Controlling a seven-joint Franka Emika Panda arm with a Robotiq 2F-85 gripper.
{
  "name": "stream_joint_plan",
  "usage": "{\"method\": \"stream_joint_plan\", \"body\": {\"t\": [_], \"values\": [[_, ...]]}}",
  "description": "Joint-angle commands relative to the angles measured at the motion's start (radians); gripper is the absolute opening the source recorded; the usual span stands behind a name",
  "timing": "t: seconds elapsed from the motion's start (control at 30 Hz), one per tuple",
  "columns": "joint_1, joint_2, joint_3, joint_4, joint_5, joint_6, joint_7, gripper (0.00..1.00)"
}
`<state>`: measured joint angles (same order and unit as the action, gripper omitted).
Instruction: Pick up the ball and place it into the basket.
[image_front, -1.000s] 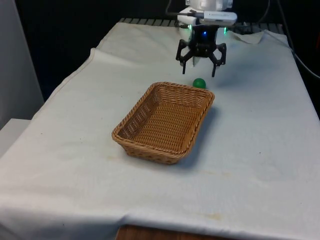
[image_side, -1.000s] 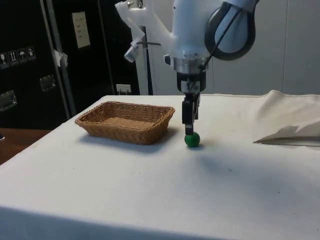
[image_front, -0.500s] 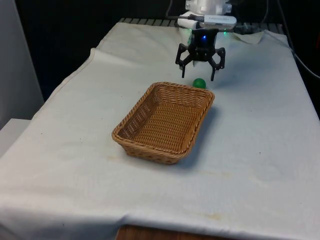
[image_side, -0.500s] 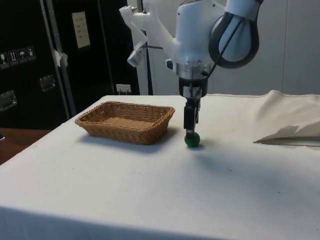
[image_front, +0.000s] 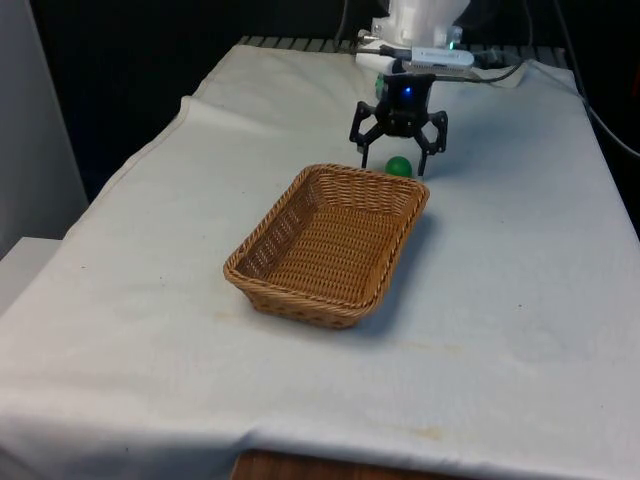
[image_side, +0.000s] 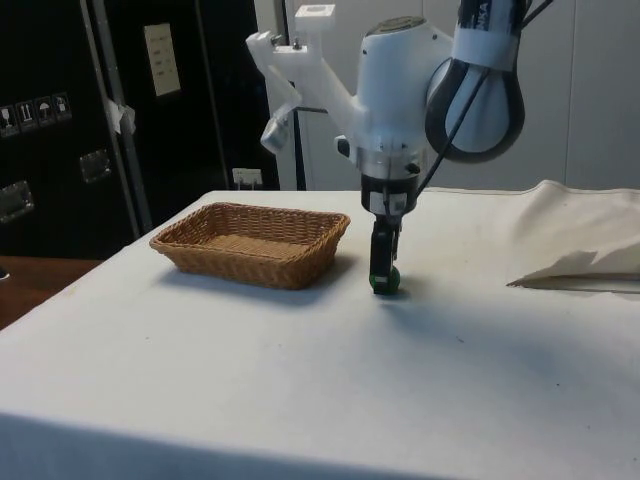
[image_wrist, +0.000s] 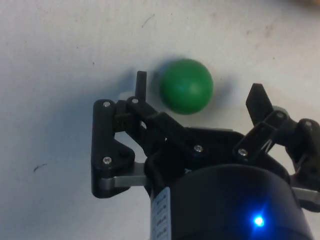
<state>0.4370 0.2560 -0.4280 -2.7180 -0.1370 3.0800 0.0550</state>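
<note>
While the arm points straight down, its fingers (image_wrist: 141, 85) straddle the ball (image_wrist: 186, 86) — spread wide, ungripped.

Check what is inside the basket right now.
Nothing: the basket shows bare wicker across its floor. The ball sits on the cloth just past its far rim, between the open gripper's fingers. From the side view, the basket's wall hides the floor.

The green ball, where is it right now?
The ball lies on the white cloth just behind the basket, between the open fingers of the gripper.
</note>
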Motion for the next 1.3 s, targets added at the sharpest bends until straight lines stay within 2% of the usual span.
{"method": "stream_joint_plan", "body": {"t": [0.0,0.1,0.13,0.17,0.2,0.23,0.27,0.4,0.43,0.47,0.5,0.53,0.67,0.8,0.83,0.87,1.0,1.13,1.17,1.2,1.27], "values": [[-0.029,-0.025,0.04,-0.017,0.02,0.004,-0.011,1.0],[-0.027,-0.023,0.032,-0.016,0.016,0.005,-0.011,0.98],[-0.027,-0.023,0.031,-0.015,0.015,0.005,-0.011,0.92],[-0.027,-0.023,0.03,-0.015,0.015,0.005,-0.011,0.84],[-0.027,-0.023,0.028,-0.015,0.014,0.004,-0.011,0.63],[-0.004,0.001,-0.002,0.0,0.0,0.004,0.0,0.52],[-0.027,-0.023,0.028,-0.015,0.013,0.004,-0.011,0.52],[-0.026,-0.023,0.026,-0.015,0.012,0.004,-0.011,0.15],[-0.026,-0.023,0.025,-0.015,0.012,0.004,-0.011,0.0],[-0.026,-0.023,0.025,-0.015,0.012,0.004,-0.011,0.0],[-0.006,-0.001,-0.002,0.0,0.0,0.004,-0.001,0.0],[-0.026,-0.023,0.025,-0.015,0.012,0.004,-0.011,0.0],[-0.026,-0.023,0.024,-0.014,0.012,0.004,-0.011,0.0],[-0.01,-0.052,-0.005,-0.009,-0.002,-0.024,-0.012,0.0],[-0.007,-0.026,-0.005,-0.001,0.0,-0.004,-0.006,0.0],[-0.008,-0.06,-0.009,-0.008,-0.004,-0.03,-0.013,0.0],[-0.003,-0.094,-0.022,-0.007,-0.011,-0.062,-0.019,0.0],[-0.005,-0.147,-0.03,-0.005,-0.02,-0.109,-0.028,0.0],[-0.007,-0.154,-0.02,-0.009,-0.002,-0.109,-0.036,0.0],[-0.005,-0.159,-0.031,-0.005,-0.021,-0.12,-0.03,0.0],[-0.007,-0.184,-0.034,-0.004,-0.024,-0.142,-0.034,0.0]]}}
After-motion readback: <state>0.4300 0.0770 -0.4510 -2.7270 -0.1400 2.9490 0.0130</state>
